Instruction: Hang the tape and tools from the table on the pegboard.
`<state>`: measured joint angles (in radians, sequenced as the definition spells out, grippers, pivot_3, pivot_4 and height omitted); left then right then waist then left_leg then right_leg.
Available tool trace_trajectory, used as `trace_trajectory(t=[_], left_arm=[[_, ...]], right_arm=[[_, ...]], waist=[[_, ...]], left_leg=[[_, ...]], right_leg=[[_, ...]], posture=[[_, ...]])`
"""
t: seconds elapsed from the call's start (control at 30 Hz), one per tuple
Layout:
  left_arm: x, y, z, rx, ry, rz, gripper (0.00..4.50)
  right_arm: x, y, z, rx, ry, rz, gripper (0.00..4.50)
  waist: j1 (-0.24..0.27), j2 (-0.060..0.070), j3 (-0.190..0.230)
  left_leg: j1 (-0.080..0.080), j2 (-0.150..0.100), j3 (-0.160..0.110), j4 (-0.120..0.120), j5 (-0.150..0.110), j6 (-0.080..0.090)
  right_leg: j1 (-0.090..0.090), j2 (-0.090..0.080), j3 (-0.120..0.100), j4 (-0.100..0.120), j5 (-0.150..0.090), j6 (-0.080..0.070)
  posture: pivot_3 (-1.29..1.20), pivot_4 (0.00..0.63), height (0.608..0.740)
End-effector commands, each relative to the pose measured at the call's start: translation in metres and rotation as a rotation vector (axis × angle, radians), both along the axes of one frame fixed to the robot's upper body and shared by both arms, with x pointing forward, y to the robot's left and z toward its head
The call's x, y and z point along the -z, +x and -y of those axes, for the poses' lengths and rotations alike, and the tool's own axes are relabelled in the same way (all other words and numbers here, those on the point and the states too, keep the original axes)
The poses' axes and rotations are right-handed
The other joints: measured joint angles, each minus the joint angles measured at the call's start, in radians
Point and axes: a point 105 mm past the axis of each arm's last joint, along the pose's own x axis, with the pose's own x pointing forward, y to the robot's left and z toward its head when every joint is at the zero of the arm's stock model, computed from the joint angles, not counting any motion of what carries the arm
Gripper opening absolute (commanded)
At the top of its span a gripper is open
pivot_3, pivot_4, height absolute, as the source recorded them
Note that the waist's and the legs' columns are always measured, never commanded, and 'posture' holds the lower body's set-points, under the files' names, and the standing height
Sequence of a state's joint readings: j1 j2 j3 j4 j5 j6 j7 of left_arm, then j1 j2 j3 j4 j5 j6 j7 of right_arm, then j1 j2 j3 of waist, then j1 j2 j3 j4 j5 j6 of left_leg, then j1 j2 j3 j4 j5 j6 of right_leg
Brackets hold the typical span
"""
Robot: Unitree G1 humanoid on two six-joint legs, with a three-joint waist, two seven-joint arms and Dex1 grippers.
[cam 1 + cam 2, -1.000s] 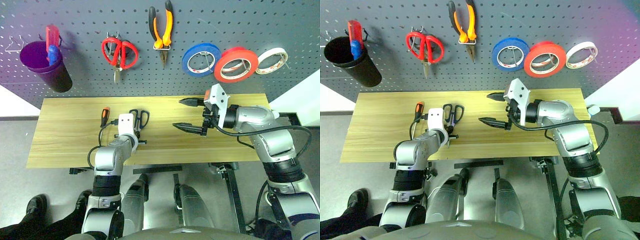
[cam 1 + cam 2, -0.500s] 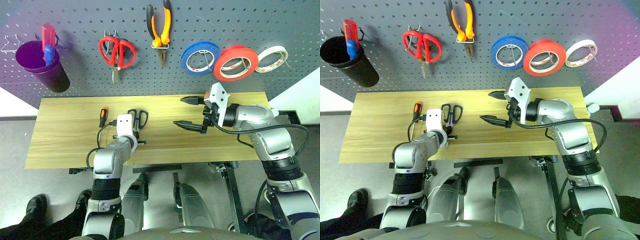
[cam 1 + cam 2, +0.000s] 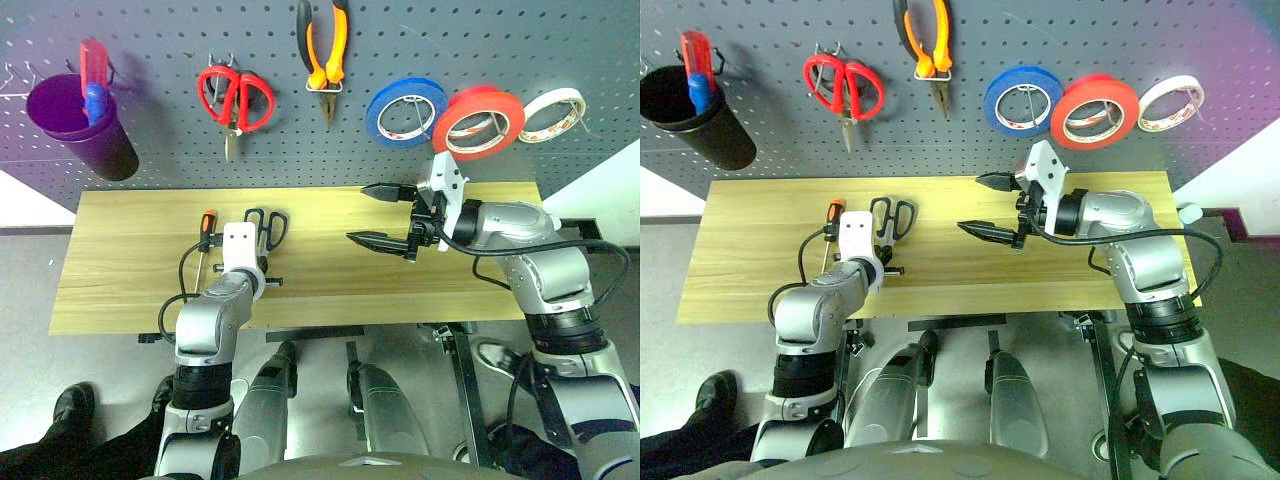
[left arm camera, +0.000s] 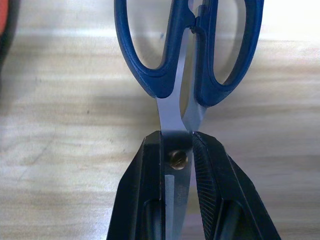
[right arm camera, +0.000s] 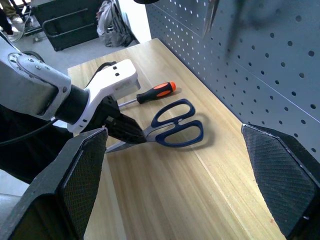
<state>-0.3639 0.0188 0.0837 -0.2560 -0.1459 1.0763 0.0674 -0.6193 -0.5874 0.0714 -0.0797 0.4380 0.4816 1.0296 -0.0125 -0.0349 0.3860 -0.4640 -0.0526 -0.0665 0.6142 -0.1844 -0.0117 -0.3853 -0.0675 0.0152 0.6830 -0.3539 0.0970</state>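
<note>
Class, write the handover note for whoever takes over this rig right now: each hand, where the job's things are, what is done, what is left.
Left hand: shut on the blue scissors at the blades, handles pointing toward the pegboard, over the table.
Right hand: open, holding nothing, above the table.
Done: red tape and pliers hang on the pegboard.
Left: hang the blue scissors, then the screwdriver, which lies on the table beside them.

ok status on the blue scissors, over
Left gripper shut on blue scissors at the blades. Right gripper open, empty, above table. Nothing blocking.
</note>
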Motion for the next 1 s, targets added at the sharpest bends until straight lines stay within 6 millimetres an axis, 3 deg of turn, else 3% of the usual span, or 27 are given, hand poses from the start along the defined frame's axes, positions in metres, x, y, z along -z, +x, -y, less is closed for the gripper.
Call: trace_trajectory(t=[0.03,0.47,0.6,0.7,0.77,0.9,1.0], left_arm=[[-0.015,-0.005,0.008,0.053,-0.044,0.068,0.48],[-0.027,-0.019,0.014,0.222,-0.005,0.163,0.48],[-0.033,-0.016,0.012,0.235,0.005,0.2,0.48],[-0.053,-0.006,0.01,0.263,-0.022,0.317,0.48],[-0.054,0.0,0.008,0.275,0.006,0.345,0.48],[-0.058,-0.009,0.024,0.431,0.028,0.422,0.48],[-0.053,-0.02,0.019,0.464,0.036,0.436,0.48]], right_arm=[[-0.009,-0.002,0.0,-0.019,0.023,0.021,4.5],[-0.021,-0.002,0.007,-0.029,0.091,-0.017,4.5],[-0.019,-0.003,0.01,-0.028,0.082,-0.021,4.5],[-0.019,-0.004,0.01,-0.03,0.081,-0.024,4.5],[-0.019,-0.004,0.009,-0.03,0.078,-0.02,4.5],[-0.02,-0.004,0.008,-0.033,0.074,-0.019,4.5],[-0.02,-0.004,0.011,-0.032,0.068,-0.02,4.5]], waist=[[0.0,0.0,0.0],[0.0,0.0,0.0],[0.001,0.0,0.0],[0.001,0.0,0.0],[0.001,0.0,0.0],[-0.002,0.0,0.0],[-0.003,0.0,0.0]], left_leg=[[0.0,0.0,0.0,0.0,0.0,0.0],[-0.001,0.0,0.0,0.0,0.001,-0.002],[-0.001,0.0,0.0,0.0,0.001,-0.001],[-0.002,0.0,0.0,0.0,0.001,-0.002],[-0.002,0.0,0.0,0.0,0.003,-0.004],[-0.002,0.0,0.001,0.0,0.003,-0.005],[-0.002,0.0,0.002,0.0,0.003,-0.005]], right_leg=[[0.0,0.0,0.0,0.0,0.0,0.0],[-0.002,0.0,0.0,0.0,0.0,0.0],[-0.002,0.0,0.0,0.001,0.0,0.0],[-0.003,0.0,0.0,0.001,0.0,0.0],[-0.003,0.0,-0.001,0.001,0.0,0.0],[-0.003,0.0,-0.001,0.001,0.0,0.0],[-0.003,-0.001,-0.001,0.0,0.0,0.0]], posture=[[-0.01,0.41,0.74],[-0.02,0.376,0.74],[-0.02,0.37,0.74],[-0.02,0.366,0.74],[-0.02,0.366,0.74],[-0.03,0.367,0.74],[-0.02,0.371,0.74]])
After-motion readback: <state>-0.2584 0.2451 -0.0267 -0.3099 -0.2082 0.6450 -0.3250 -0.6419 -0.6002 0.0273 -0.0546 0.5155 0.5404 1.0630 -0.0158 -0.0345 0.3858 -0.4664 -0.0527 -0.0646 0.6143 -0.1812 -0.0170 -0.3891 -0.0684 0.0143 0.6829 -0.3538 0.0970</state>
